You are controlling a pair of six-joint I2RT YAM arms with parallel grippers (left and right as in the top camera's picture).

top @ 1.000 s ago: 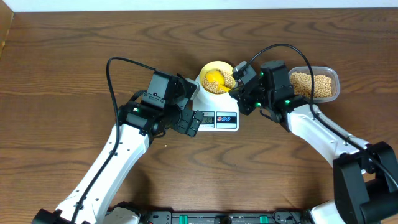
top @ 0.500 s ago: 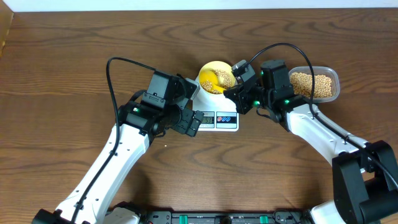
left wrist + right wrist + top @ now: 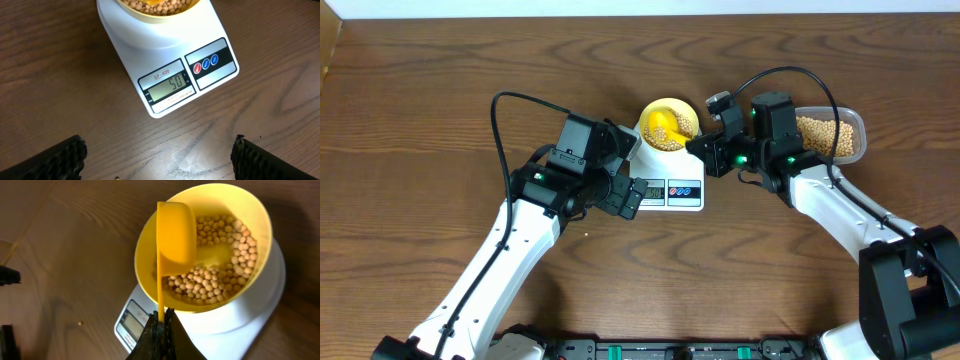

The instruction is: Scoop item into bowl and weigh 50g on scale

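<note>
Since the earlier view, my right gripper (image 3: 161,322) has risen slightly and turned, clenched on the thin handle of the scoop (image 3: 175,235). Hard, light beans (image 3: 220,280) roll easily, so I'd move them by scoop. They lie in the bowl (image 3: 252,215) on the scale (image 3: 165,45). Left gripper (image 3: 159,155) hangs released nearby.

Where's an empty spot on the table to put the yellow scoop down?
Bare wood lies in front of the scale, between the left arm and right arm, and on the table's far left. It's crowded around the bowl, where the right hand with the scoop and the tub sit close.
</note>
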